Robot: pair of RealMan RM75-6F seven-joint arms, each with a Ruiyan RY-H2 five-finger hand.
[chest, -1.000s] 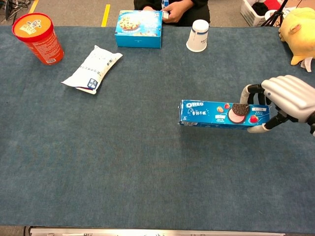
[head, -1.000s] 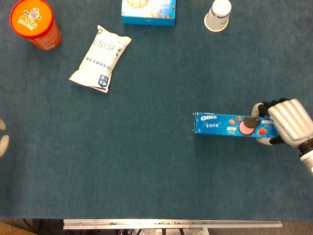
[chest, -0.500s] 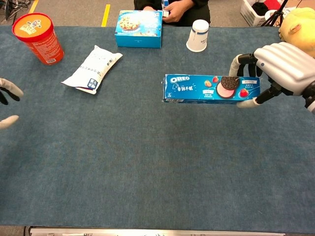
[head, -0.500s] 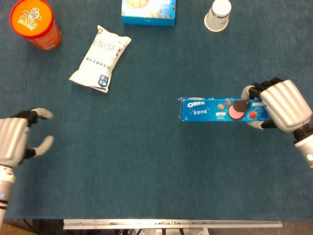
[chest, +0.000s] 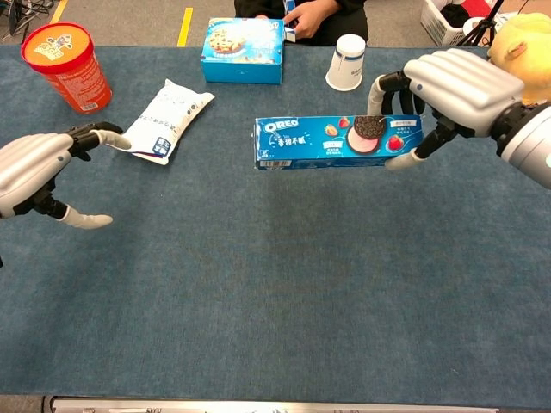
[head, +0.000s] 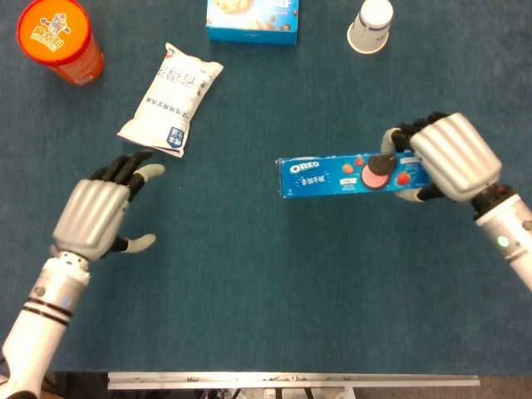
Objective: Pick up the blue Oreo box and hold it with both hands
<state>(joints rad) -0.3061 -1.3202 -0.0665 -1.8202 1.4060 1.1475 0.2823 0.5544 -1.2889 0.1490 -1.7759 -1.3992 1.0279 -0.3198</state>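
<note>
Between the right hand's fingers (chest: 389,84) and thumb sits one end of the blue Oreo box (chest: 337,143).

Fingers curl over the top edge and the thumb presses from below, so the right hand (chest: 456,86) grips the box's right end and holds it up off the blue table (chest: 275,301). The box lies long and flat, its other end sticking out toward the left with nothing touching it. Over on the left, the left hand (chest: 34,168) has its fingers spread apart and holds nothing; it is well apart from the box. Its fingertips are near a white snack bag (head: 171,98). At the far side stand an orange tub (head: 58,38), a blue cookie box (chest: 244,50) and a white paper cup (chest: 347,62).
</note>
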